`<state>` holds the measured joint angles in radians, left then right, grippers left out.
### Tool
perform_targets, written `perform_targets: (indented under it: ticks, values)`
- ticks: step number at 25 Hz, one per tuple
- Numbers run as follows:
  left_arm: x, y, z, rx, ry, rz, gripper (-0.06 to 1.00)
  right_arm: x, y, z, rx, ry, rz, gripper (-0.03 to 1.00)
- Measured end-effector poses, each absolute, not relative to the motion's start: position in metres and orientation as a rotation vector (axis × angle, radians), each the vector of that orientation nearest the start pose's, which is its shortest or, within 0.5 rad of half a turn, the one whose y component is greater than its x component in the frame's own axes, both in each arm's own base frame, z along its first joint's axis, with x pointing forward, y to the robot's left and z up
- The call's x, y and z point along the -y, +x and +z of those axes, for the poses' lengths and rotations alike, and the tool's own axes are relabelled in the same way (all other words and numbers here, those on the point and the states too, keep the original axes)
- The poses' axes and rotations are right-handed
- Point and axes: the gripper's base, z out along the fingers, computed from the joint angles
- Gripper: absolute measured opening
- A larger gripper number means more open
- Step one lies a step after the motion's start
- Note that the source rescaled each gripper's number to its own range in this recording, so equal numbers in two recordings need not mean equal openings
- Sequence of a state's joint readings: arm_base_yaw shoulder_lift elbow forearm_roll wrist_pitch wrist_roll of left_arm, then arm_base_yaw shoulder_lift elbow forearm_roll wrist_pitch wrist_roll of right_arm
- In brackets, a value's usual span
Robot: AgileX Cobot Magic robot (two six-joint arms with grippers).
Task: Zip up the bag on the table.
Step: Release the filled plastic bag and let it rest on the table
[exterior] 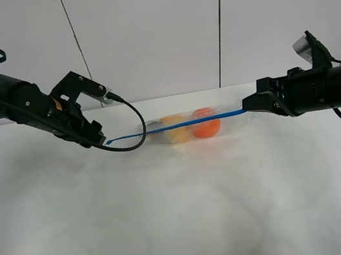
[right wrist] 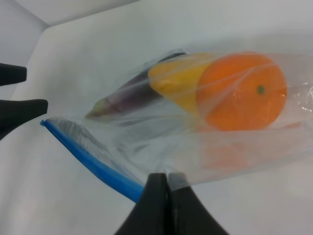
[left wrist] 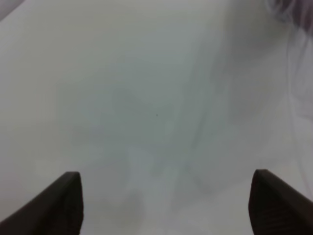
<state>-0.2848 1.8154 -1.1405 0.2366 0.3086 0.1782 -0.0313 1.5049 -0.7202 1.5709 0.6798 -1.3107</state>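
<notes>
The bag [exterior: 190,127] lies with its blue zipper strip [exterior: 158,130] running left to right: right claw [exterior: 248,107] pinches one end, left claw [exterior: 98,136], spread, hovers just beside the other.

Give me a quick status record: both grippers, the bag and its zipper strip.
left gripper: open, nothing between its fingers, at the strip's left end
right gripper: shut on the bag at the strip's other end
zipper strip: blue, stretched straight between the grippers
bag: clear, on the table
contents: orange, yellow pear, eggplant
seal: cannot tell
</notes>
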Motion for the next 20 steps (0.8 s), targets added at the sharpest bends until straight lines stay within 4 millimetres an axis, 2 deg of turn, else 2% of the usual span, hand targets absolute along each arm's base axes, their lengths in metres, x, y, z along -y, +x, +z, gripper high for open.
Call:
perform_targets:
  ticks: [8, 11, 20]
  values:
    - [0.1, 0.37, 0.196, -2.391, 0.575, 0.059, 0.76, -0.048, 0.282, 0.218, -2.23, -0.039, 0.889, 0.0]
    - [0.092, 0.371, 0.195, -2.436, 0.462, 0.044, 0.76, -0.048, 0.282, 0.217, -2.233, -0.042, 0.884, 0.0]
    - [0.018, 0.372, 0.189, -2.604, 0.148, 0.135, 0.76, -0.047, 0.282, 0.217, -2.238, -0.041, 0.867, 0.0]
